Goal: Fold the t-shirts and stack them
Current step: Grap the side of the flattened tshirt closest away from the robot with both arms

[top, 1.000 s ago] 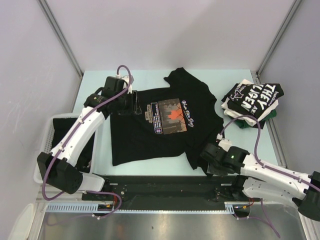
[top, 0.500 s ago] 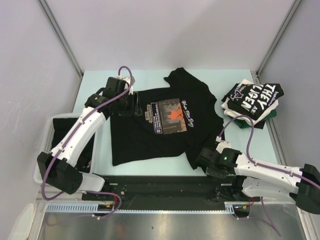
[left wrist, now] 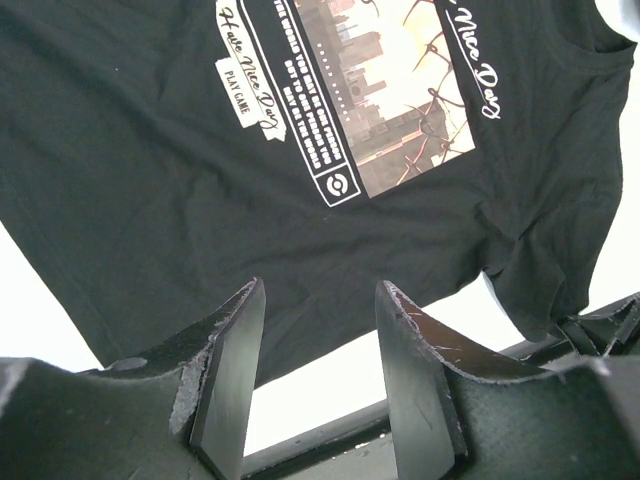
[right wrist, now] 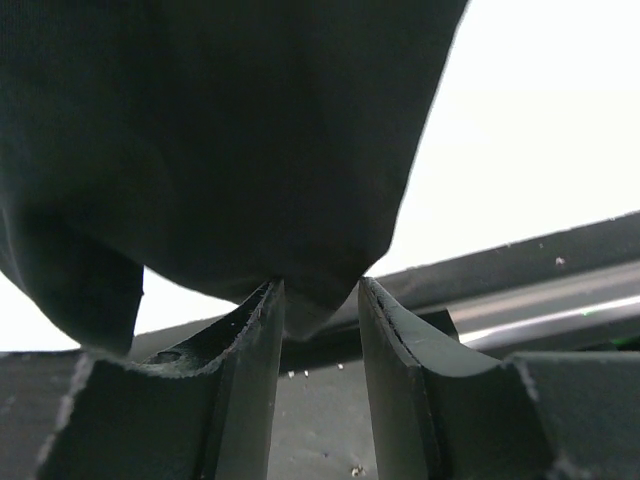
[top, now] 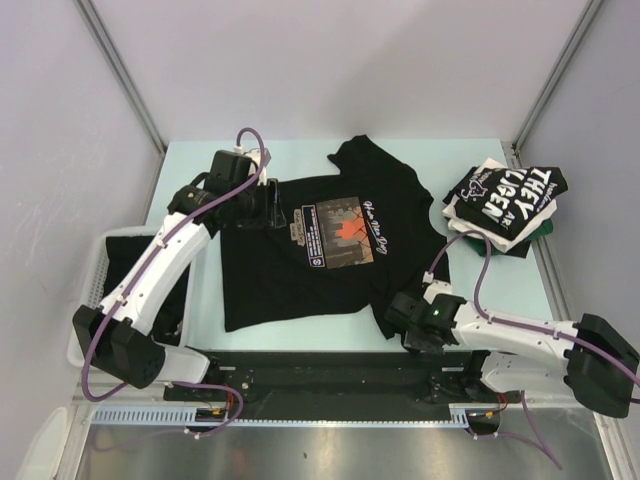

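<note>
T-shirt [top: 270, 280] lies flat, collar rightward, hem leftward.

Pale green table [top: 300, 158], grey walls [top: 350, 60], even light.

Pale green table [top: 420, 160]. White mesh basket [top: 97, 270] at its left edge. Black rail [top: 320, 378] along near edge, steel sheet [top: 330, 455] beyond. Grey walls [top: 330, 60] around.

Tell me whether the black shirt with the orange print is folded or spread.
Spread: the printed t-shirt lies opened out on the table, print facing up, sleeves out, no fold made yet.
</note>
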`<state>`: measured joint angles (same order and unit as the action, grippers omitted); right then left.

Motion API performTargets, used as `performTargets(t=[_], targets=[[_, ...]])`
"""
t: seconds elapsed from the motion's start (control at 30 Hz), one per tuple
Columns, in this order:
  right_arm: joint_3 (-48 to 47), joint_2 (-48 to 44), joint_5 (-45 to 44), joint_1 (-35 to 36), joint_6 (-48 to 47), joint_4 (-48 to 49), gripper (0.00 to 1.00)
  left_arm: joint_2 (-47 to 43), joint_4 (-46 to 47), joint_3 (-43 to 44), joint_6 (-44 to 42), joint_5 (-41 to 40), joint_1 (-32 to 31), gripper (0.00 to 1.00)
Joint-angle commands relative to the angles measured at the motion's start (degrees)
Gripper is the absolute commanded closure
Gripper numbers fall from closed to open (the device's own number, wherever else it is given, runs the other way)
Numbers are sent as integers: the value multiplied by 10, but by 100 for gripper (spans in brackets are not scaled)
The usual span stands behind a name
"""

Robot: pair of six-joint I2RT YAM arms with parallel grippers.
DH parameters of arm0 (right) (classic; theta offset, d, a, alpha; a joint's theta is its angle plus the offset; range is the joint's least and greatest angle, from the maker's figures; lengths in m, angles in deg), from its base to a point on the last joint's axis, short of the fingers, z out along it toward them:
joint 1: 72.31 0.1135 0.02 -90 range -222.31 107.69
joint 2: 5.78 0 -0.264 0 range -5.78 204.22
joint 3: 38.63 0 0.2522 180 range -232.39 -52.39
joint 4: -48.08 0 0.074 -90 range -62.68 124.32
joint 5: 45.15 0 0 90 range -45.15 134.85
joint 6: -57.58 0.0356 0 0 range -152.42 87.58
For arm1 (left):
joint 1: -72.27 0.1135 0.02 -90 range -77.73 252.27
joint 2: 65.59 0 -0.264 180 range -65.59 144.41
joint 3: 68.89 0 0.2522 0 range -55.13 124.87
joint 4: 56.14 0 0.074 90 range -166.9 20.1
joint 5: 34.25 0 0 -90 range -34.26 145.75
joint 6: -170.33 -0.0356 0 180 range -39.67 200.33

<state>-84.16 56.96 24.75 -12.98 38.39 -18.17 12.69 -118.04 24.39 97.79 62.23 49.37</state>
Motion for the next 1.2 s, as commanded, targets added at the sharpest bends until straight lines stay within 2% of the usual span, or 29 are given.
performTargets(t=[0.0,0.27,0.43,0.47,0.57,0.6,0.87,1.0,1.17], targets=[[1,21,-15,-10,-24,39,59,-3,4,24,-15,-4,-4,47],[17,34,10,-14,-31,67,59,-7,1,23,-18,-12,-4,46],[20,27,21,-15,-30,68,65,-5,3,25,-18,-12,-3,46],[20,27,22,-15,-32,70,68,-4,2,26,-18,-13,-4,46],[19,27,29,-17,-37,76,96,-1,3,32,-17,-12,-4,46],[20,27,28,-18,-36,75,100,-1,3,32,-17,-14,-4,46],[8,-16,32,-41,-62,49,100,1,7,30,-15,-14,-4,45],[-47,-58,30,-105,-101,-19,100,-3,4,19,-15,-16,-4,45],[-103,-82,29,-177,-166,-64,100,-37,5,-35,-11,-17,-4,45]])
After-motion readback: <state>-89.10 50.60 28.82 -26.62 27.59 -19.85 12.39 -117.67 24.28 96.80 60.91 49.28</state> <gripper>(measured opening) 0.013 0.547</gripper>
